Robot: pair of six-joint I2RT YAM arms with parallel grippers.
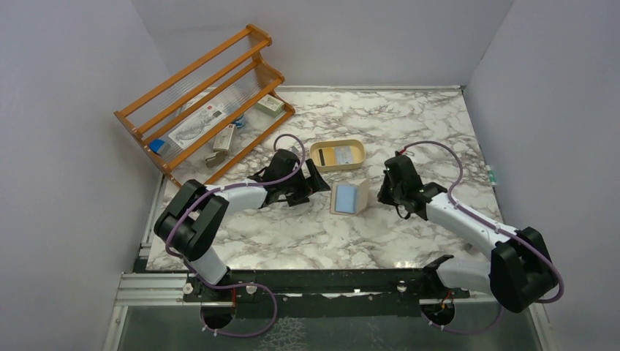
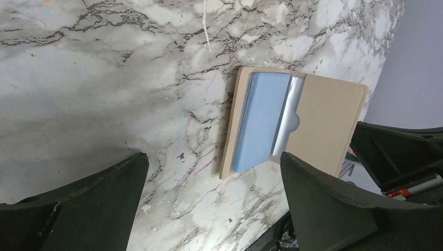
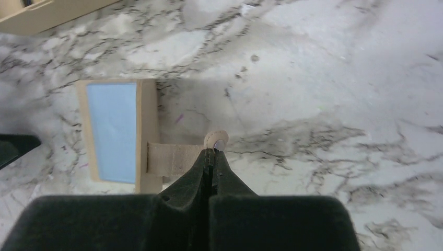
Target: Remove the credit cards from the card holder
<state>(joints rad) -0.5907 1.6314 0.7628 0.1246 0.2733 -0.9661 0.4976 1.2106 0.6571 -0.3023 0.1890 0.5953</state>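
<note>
The card holder (image 1: 349, 198) lies open on the marble between my two grippers, its light blue inside facing up. It also shows in the left wrist view (image 2: 318, 125) and the right wrist view (image 3: 112, 130). My right gripper (image 1: 379, 193) is shut on the holder's snap tab (image 3: 216, 140) and holds the right flap up. My left gripper (image 1: 316, 183) is open and empty just left of the holder, its fingers (image 2: 324, 204) wide apart. A yellow-orange credit card (image 1: 344, 154) and a paler card (image 1: 326, 155) lie in the cream tray (image 1: 337, 167). The yellow-orange card has a dark stripe.
A wooden rack (image 1: 205, 95) with small packets stands at the back left. The tray sits just behind the holder; its corner shows in the right wrist view (image 3: 47, 15). Grey walls close in the table's left, back and right sides.
</note>
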